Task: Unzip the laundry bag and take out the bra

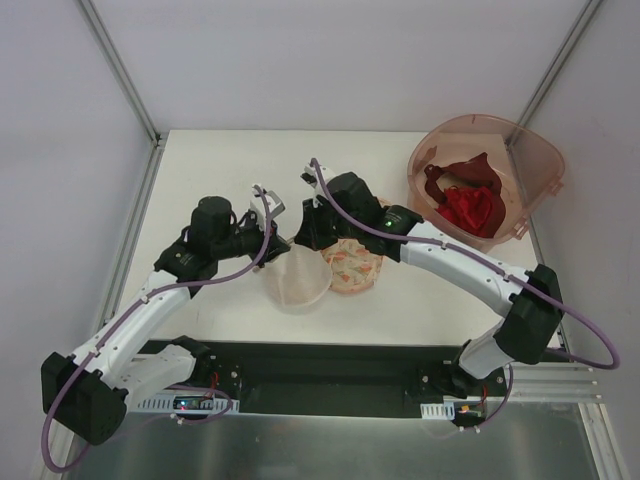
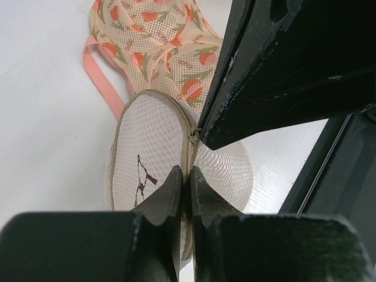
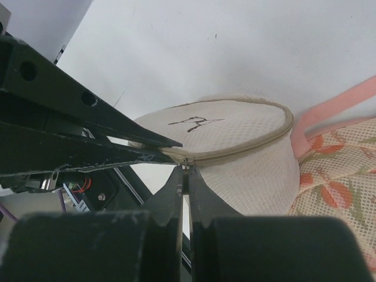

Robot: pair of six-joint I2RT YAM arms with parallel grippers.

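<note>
**Item 1, laundry bag** (image 1: pixel 295 280): cream mesh dome, lower centre of the overhead view, resting on the white surface (image 1: pixel 200 170). You will find it just below where both hands meet. A beige zip band runs round its rim, and the stretch you can see looks closed. One face carries a black scribbled mark (image 3: pixel 191 122). You cannot make out its contents through the mesh.

**Item 2, zip pull** (image 2: pixel 192 136): small metal tab on the rim, mid-frame in the left wrist view.

**Item 3, right hand** (image 3: pixel 186 171): fingers pressed together with no gap, nipping the zip pull at the bag's near rim. From above it sits at the bag's upper right edge (image 1: pixel 305 238).

**Item 4, left hand** (image 2: pixel 185 176): fingers likewise closed tight, pinching the bag's zipped rim, close beside the right hand's tip. From above it sits at the bag's upper left (image 1: pixel 283 240).

**Item 5, floral bra** (image 1: pixel 352 265): orange pattern, pink strap, domed in shape and touching the bag's right side.

**Item 6, pink basin** (image 1: pixel 530 150): upper right of the overhead view, well apart from the bag.

**Item 7, dark red bra** (image 1: pixel 470 205): lying inside the basin.
</note>
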